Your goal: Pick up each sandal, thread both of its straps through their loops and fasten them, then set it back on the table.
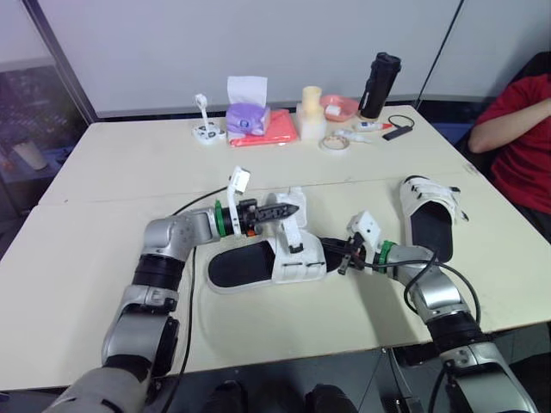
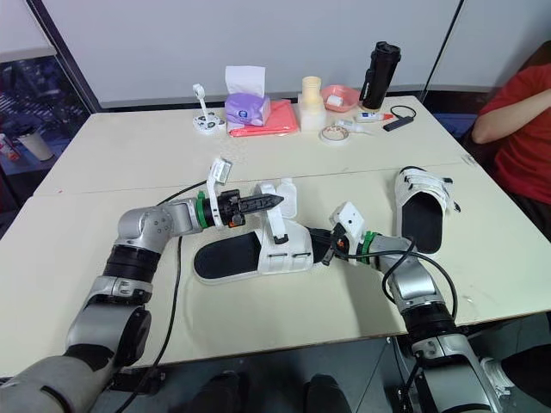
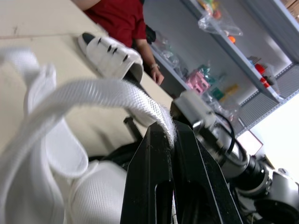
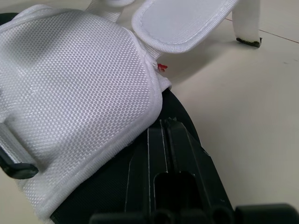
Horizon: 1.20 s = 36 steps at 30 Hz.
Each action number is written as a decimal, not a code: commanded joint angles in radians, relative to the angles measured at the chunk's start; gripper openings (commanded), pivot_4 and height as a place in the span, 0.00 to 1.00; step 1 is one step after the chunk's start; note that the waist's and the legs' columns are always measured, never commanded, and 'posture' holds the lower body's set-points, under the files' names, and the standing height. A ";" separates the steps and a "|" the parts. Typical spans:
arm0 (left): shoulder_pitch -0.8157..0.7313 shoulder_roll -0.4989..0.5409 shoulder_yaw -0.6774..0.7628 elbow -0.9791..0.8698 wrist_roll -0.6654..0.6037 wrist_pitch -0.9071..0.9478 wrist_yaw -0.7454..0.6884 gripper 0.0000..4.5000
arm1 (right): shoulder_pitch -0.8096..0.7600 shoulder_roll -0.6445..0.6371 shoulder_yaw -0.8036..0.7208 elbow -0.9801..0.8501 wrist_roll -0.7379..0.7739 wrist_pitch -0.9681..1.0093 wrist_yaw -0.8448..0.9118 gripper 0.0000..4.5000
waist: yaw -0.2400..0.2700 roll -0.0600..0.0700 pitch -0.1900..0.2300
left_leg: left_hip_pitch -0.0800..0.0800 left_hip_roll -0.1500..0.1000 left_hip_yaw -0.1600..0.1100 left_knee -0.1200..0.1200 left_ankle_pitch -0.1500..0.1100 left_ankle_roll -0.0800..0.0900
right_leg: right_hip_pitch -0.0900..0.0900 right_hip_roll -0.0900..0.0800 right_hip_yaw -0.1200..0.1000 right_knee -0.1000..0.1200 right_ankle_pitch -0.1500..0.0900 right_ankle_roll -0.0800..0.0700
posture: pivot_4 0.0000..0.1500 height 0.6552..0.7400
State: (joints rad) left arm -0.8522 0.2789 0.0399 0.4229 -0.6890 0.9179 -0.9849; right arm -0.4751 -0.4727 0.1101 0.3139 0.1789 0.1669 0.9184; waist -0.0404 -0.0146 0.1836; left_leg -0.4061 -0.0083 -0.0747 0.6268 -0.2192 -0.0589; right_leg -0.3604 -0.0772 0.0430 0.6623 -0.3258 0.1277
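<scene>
Strap pinched by left end effector rises above near sandal, lying crosswise; right end effector, fingers closed, touches its toe

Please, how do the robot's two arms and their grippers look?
The left arm and right arm are rounded silver-grey segments with black joints. Each wrist has a green ring and a white camera box. The left gripper and right gripper are slim and black. Black cables trail along both arms.
</scene>
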 commanded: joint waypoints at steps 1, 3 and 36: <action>-0.008 0.007 0.015 -0.006 -0.011 0.014 -0.023 0.02 | 0.029 0.007 0.039 0.048 -0.039 0.032 -0.003 0.00 | -0.001 0.000 0.000 | 0.000 0.000 0.000 0.000 0.000 0.000 | 0.000 0.000 0.000 0.000 0.000 0.000 | 1.00 1.00; 0.001 0.008 0.005 -0.013 -0.004 0.019 -0.031 0.02 | 0.029 0.008 0.038 0.049 -0.040 0.032 -0.004 0.00 | -0.001 0.000 0.000 | 0.000 0.000 0.000 0.000 0.000 0.000 | 0.000 0.000 0.000 0.000 0.000 0.000 | 1.00 1.00; 0.025 0.134 -0.219 -0.086 0.191 -0.150 -0.275 0.02 | 0.024 0.016 0.036 0.060 -0.040 0.027 -0.010 0.00 | -0.004 0.000 0.000 | 0.000 0.000 0.000 -0.001 0.000 0.000 | 0.000 0.000 0.000 -0.001 0.000 0.000 | 1.00 1.00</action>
State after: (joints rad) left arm -0.8104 0.4010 -0.1542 0.3690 -0.5176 0.7873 -1.2228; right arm -0.4768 -0.4654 0.1097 0.3171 0.1789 0.1662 0.9150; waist -0.0441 -0.0150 0.1838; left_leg -0.4061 -0.0083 -0.0745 0.6258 -0.2192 -0.0590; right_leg -0.3604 -0.0772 0.0431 0.6610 -0.3258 0.1277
